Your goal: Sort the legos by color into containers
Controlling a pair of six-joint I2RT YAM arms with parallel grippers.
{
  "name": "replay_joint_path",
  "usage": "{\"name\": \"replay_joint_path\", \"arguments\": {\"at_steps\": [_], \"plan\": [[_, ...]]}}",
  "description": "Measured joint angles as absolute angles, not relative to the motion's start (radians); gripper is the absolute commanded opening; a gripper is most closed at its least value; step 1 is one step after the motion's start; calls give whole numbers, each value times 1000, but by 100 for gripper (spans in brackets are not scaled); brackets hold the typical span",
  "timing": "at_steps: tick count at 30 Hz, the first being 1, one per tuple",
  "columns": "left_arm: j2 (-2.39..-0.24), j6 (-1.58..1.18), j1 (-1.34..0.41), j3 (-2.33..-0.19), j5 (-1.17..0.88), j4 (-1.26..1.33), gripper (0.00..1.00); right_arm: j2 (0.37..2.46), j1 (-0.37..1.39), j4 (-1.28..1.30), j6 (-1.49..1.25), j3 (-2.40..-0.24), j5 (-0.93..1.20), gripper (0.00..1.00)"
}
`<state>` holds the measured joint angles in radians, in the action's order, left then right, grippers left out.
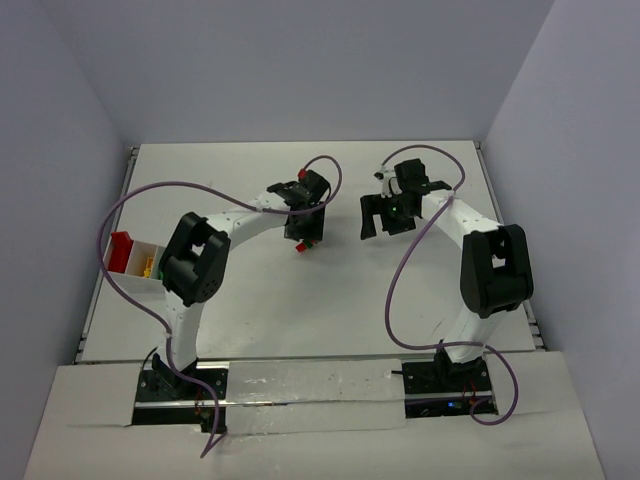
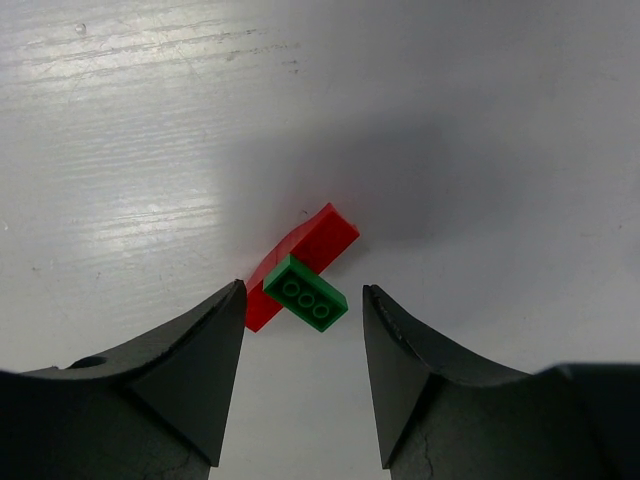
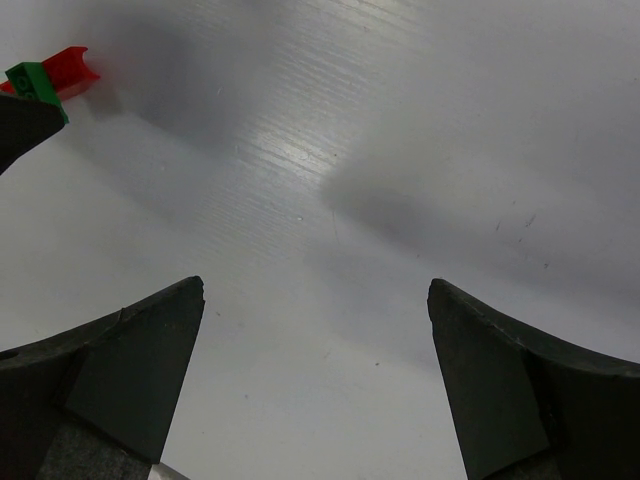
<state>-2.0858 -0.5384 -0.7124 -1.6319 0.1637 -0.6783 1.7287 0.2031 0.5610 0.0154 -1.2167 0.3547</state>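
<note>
Nearest the arm bases (image 1: 170, 385), far left of the red-and-green lego pair (image 2: 312, 255), sits the sorting tray (image 1: 130, 283) (red and yellow bits show inside). The pair lies on the table (image 2: 150, 150), green brick stuck on red. The left gripper (image 2: 303, 287) hangs over the pair, fingers (image 2: 190, 370) half apart, one each side, gripping nothing. I think this is the grab step: next, squeeze gently. Right of the pair, the right gripper (image 3: 315, 283) gapes wide, empty.

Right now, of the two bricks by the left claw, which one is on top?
The green brick, the shorter one, sitting crosswise on the longer red brick.
</note>
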Motion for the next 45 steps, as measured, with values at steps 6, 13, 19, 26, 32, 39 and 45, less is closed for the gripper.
{"name": "replay_joint_path", "arguments": {"at_steps": [6, 13, 19, 26, 32, 39, 45], "plan": [[-2106, -536, -713, -1639, 164, -680, 52, 1729, 198, 560, 15, -1212, 360, 100], [-2111, -523, -713, -1639, 166, -681, 42, 1729, 191, 559, 15, -1199, 361, 100], [-2111, -504, -720, -1639, 173, -681, 31, 1729, 191, 559, 15, -1199, 365, 100], [-2111, -464, -729, -1641, 176, -690, 29, 1729, 191, 559, 15, -1199, 369, 100], [-2111, -436, -734, -1642, 176, -704, 39, 1729, 191, 559, 15, -1199, 369, 100], [-2111, -421, -748, -1642, 176, -720, 36, 1729, 191, 559, 15, -1199, 374, 100], [-2111, -404, -753, -1642, 176, -724, 3, 1729, 191, 559, 16, -1199, 381, 100]]}}
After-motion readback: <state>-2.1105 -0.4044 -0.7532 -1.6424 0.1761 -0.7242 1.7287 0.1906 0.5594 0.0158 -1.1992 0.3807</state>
